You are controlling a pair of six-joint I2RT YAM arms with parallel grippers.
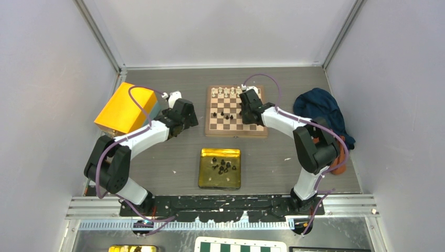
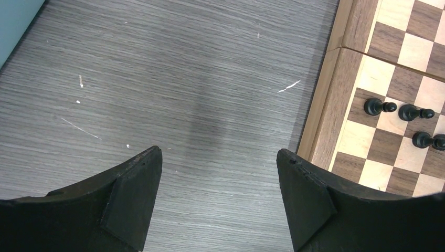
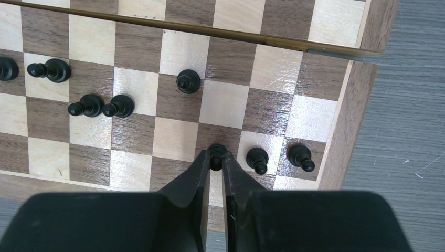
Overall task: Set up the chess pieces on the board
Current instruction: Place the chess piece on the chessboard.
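The wooden board lies at the back middle of the table. Cream-white chess pieces line its far row, and black ones stand scattered mid-board. My right gripper is shut on a black pawn that stands on a dark square near the board's edge. Two more black pawns stand in line to its right. My left gripper hangs open and empty over bare table beside the board's left rim. More black pieces lie in a gold tray.
A yellow box stands at the back left by the left arm. A blue cloth and an orange thing lie at the right. A green-and-white checkered board sits below the arm bases.
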